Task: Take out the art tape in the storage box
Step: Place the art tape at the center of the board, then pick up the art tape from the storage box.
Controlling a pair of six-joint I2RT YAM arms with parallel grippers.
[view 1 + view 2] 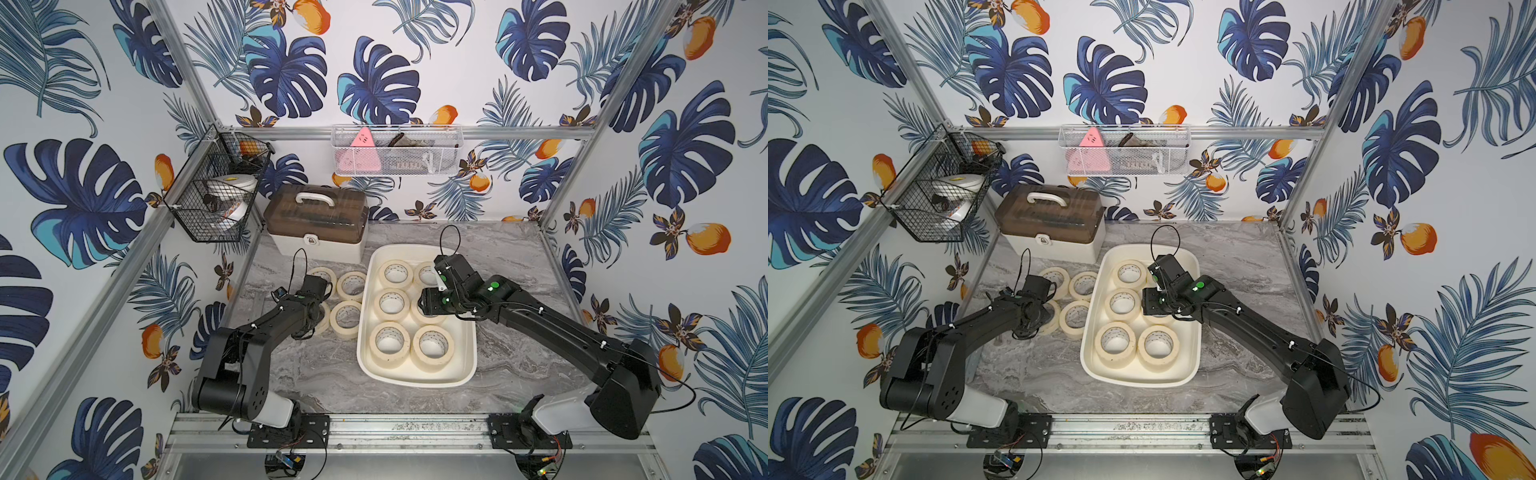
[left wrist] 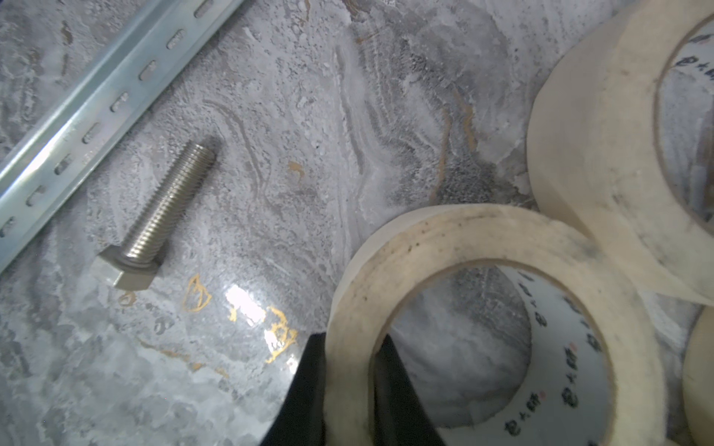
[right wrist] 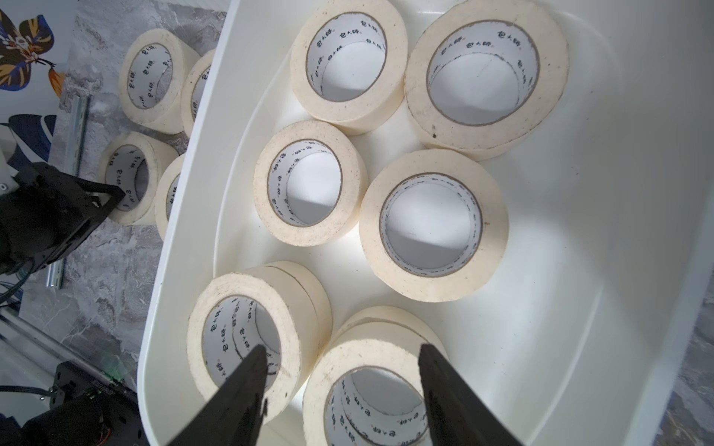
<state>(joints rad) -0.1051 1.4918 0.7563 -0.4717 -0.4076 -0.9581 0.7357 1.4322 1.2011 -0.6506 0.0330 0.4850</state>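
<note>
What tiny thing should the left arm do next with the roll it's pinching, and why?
Probably the left gripper should open. It pinches the wall of a tape roll that is already outside the storage box, low over the table beside other rolls lying there; letting go would finish this one.

Black arms, white bases, green dots

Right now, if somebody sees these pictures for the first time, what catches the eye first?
The off-white storage box sits mid-table, holding cream tape rolls, with four more rolls on the marble table beside it. The left pincer is shut on one outside roll's wall; the right pincer hangs open over the box.
</note>
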